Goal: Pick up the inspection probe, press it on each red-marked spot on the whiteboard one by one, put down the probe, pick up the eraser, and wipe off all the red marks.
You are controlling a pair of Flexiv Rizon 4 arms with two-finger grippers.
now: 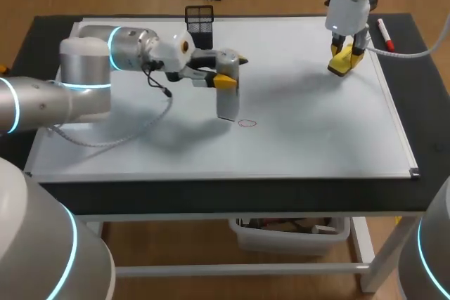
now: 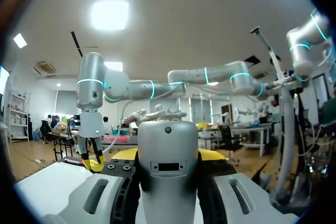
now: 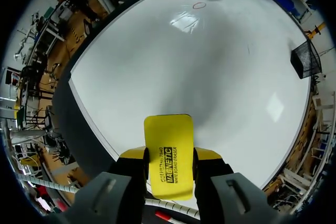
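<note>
The whiteboard (image 1: pixel 316 138) is lying flat and covering most of the counter (image 1: pixel 211 198), leaving a dark strip along the near edge and the sides. My left arm (image 1: pixel 91 57) is coming in from the left edge, and the left gripper (image 1: pixel 225 81) is clenching the probe (image 1: pixel 227 103) from two sides. The probe is a grey, rounded body, held upright with its lower end above the whiteboard around the middle of the counter. In the left wrist view its top (image 2: pixel 168 166) is sitting between the two yellow tips, with both fingers pressing against it.

One red mark (image 1: pixel 247 123), a small drawn ring, is showing on the whiteboard just beside the foot of the probe, on the side toward the near right corner. The probe's foot and the ring are looking slightly apart rather than overlapping.

My right arm (image 1: pixel 348 5) is hanging over the far right corner, and the right gripper (image 1: pixel 344 61) is grasping the yellow eraser (image 3: pixel 168 145), which is sticking out ahead of the fingers toward the whiteboard. Whether the eraser is touching the surface, I cannot tell.

A red marker (image 1: pixel 384 33) is lying near the far right corner, beside the right gripper. A black mesh basket (image 1: pixel 199 19) is standing at the far edge, behind the left gripper.
</note>
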